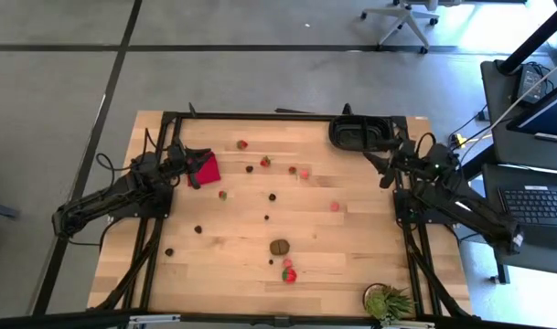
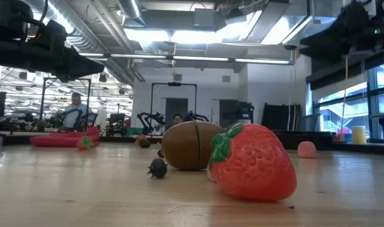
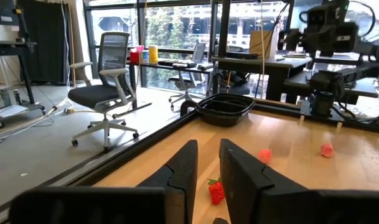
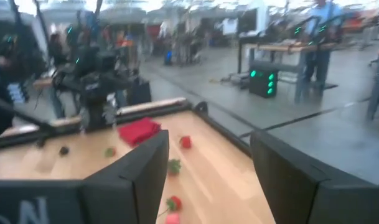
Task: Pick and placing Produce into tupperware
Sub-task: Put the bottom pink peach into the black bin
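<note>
Produce scattered over wooden table (image 1: 351,247): red strawberries (image 1: 289,273), tiny dark balls (image 1: 272,196), one brown lump (image 1: 279,246) toward near edge. Tray (image 1: 360,133) black, shallow, rounded corners, at far right corner, nothing seen in it. Left gripper (image 1: 194,170) near far left corner, by red cloth (image 1: 206,168); fingers (image 3: 188,168) narrow, nothing between. Right gripper (image 1: 385,169) beside tray, jaws wide apart, nothing held. Low view shows strawberry's seed dimples and green cap; high view alone shows green plant (image 1: 388,302) at near right corner. No legible writing.

Red and dark produce (image 1: 279,247) lies scattered across the table; black tupperware (image 1: 360,133) sits at its far right edge.
</note>
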